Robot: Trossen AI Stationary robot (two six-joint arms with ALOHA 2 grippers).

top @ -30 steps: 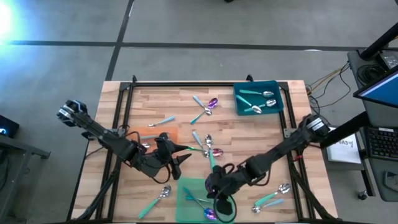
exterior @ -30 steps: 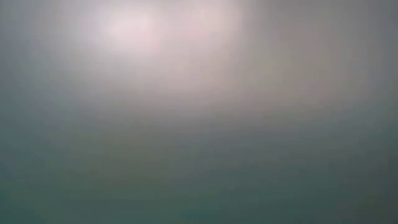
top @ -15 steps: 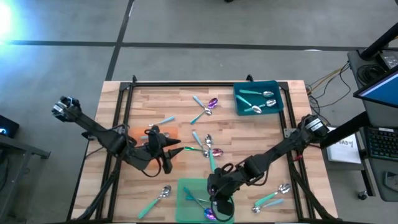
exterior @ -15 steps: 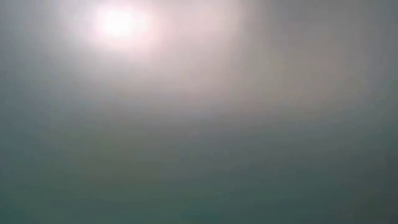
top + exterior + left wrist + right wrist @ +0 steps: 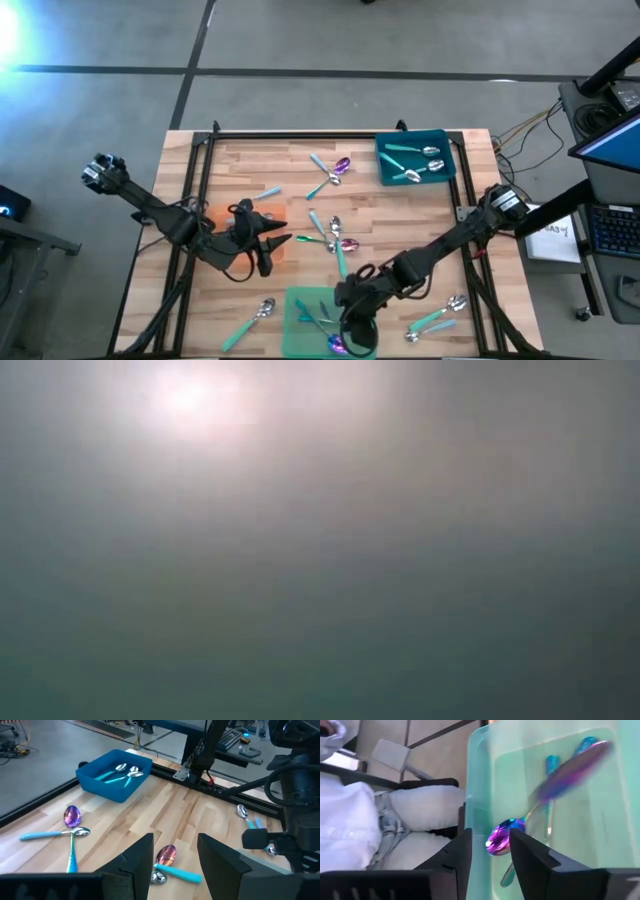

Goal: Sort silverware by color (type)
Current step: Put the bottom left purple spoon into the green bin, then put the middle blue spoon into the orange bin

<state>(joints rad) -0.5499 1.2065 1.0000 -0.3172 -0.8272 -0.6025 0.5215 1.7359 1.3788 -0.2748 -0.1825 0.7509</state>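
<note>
low view wholly fogged, nothing discernible

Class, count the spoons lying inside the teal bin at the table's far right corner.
3, I think: silver-headed spoons with teal handles, side by side in the teal bin, one, one, one. Others may be hidden.

No text, label, brand or number can be read in any view; a white sheet [image 5: 553,240] beside the table's right edge carries dark print, too small to make out; the low view shows only a blur.
</note>
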